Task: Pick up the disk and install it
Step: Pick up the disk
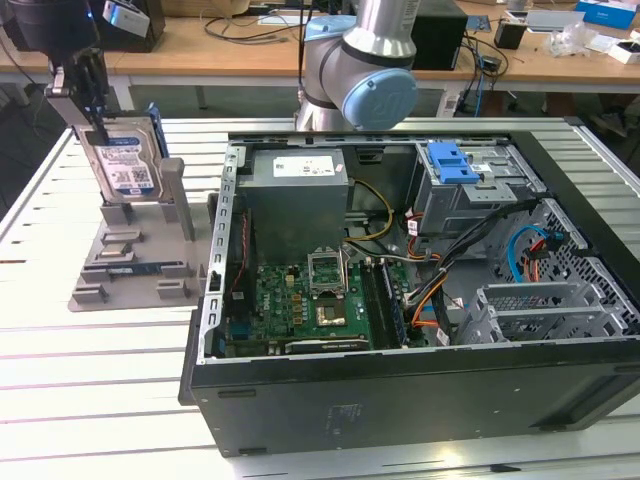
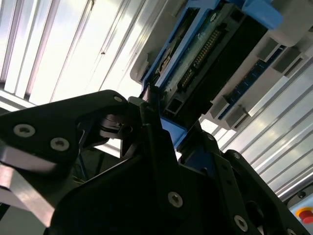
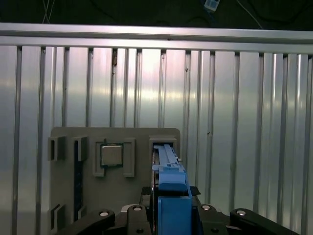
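Observation:
The disk [image 1: 125,160] stands upright on its edge in a slot of the grey holder block [image 1: 130,260], at the exterior view's left. Its white and blue label faces the camera, and blue rails frame it. My gripper [image 1: 88,95] reaches down from above and is shut on the disk's top edge. In the first wrist view the disk [image 3: 168,178] shows edge-on as a blue rail between the black fingers of the gripper [image 3: 171,193]. In the second wrist view the disk's circuit-board side [image 2: 205,54] shows, with the gripper [image 2: 164,125] clamped on the blue rail.
An open computer case [image 1: 400,390] lies on the slatted metal table [image 1: 100,400] at the exterior view's right. Inside are a grey drive cage with a blue latch [image 1: 452,160], a power-supply box [image 1: 298,185] and a motherboard [image 1: 310,300]. A square chip [image 3: 111,155] sits in the holder block.

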### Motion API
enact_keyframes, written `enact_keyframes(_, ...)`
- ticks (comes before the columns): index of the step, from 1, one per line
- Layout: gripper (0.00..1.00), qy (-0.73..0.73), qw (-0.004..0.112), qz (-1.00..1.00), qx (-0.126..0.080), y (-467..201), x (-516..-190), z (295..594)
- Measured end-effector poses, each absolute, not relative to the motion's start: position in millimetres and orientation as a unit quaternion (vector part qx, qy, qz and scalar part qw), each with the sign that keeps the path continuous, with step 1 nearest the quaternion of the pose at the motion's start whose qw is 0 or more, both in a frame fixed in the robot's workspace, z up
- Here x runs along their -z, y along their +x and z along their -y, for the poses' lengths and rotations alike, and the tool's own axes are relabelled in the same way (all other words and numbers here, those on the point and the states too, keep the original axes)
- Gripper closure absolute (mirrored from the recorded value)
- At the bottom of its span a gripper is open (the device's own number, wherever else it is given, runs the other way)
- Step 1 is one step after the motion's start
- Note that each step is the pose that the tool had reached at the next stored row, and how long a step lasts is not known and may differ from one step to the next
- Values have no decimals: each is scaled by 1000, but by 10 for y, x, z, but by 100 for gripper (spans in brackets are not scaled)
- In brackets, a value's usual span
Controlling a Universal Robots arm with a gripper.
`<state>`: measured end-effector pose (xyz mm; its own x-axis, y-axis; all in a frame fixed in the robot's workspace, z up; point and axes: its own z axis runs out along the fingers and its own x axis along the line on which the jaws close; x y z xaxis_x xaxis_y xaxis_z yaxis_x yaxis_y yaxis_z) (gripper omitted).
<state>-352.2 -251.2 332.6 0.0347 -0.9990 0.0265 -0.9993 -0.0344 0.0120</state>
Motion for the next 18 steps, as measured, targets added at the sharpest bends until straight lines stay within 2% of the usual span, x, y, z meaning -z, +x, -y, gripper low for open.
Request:
enact_keyframes(8,63,719,13,695,-5,-3522,-3459,2512)
enact_keyframes(16,63,719,13,695,-5,-3522,-4107,2512)
enact_keyframes(18,63,719,13,695,-5,-3522,-4162,2512)
